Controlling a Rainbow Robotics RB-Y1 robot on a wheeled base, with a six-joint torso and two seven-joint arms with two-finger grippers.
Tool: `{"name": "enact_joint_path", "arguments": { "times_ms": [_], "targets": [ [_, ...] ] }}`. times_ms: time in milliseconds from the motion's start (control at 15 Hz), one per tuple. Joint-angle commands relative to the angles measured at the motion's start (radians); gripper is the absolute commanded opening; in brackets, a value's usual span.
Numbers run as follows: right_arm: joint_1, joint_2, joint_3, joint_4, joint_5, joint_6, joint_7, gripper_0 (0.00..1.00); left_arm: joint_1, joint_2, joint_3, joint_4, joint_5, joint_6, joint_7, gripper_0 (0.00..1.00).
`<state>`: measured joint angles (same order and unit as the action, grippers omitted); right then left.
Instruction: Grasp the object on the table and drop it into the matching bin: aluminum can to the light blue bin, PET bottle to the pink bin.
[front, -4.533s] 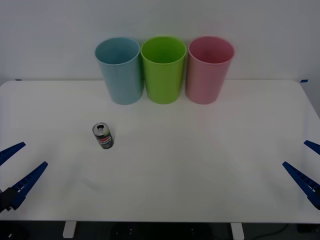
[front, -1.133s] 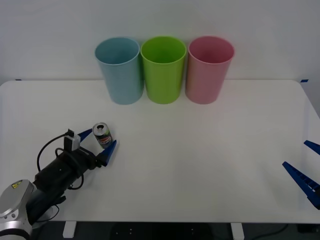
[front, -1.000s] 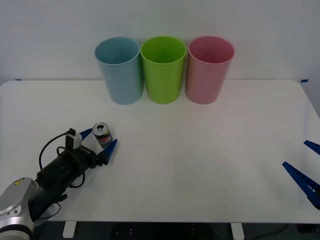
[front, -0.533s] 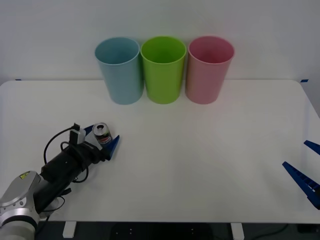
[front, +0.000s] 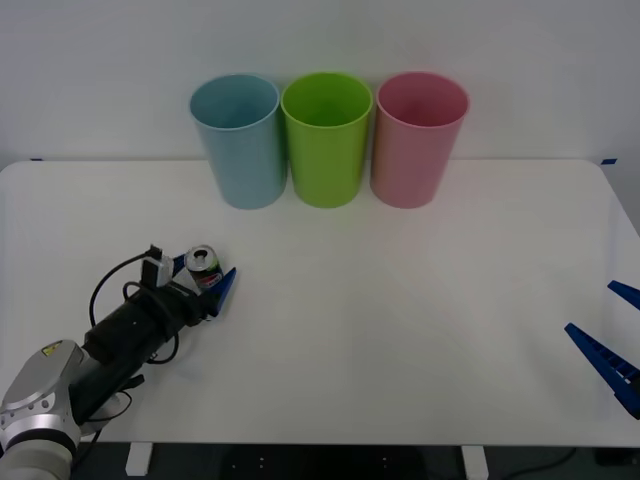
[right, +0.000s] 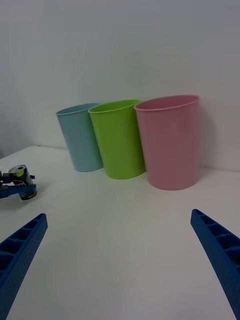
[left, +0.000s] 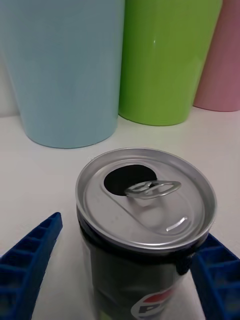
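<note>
The white desk (front: 400, 330) spans the whole scene. At its far edge three bins stand upright in a row, close together: the light blue bin (front: 240, 140) on the left, a lime green bin (front: 326, 138) in the middle and the pink bin (front: 417, 138) on the right. The left arm (front: 110, 345) reaches in from the near left corner. Its left claw (front: 204, 280) is spread, one blue finger on each side of the aluminum can (front: 205, 270), which stands upright on the desk, near of the light blue bin and well apart from it; its silver top (left: 146, 196) is opened. Whether the fingers touch it, I cannot tell. The right claw (front: 615, 330) waits spread at the near right edge.
</note>
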<state>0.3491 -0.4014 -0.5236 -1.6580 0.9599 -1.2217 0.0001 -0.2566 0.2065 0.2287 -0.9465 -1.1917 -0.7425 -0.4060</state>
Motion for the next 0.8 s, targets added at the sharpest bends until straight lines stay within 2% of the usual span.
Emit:
{"name": "enact_joint_path", "arguments": {
  "times_ms": [67,600,800],
  "targets": [
    [0.0,0.0,0.0,0.0,0.0,0.0,0.0,1.0,0.0,0.001,0.0,0.0,0.0,0.0,0.001,0.0],
    [0.0,0.0,0.0,0.0,0.0,0.0,0.0,1.0,0.0,0.001,0.011,-0.001,0.014,0.0,0.004,0.0],
    [0.0,0.0,0.0,0.0,0.0,0.0,0.0,1.0,-0.004,0.001,0.011,-0.046,0.018,-0.001,0.019,0.0]
  ]
}}
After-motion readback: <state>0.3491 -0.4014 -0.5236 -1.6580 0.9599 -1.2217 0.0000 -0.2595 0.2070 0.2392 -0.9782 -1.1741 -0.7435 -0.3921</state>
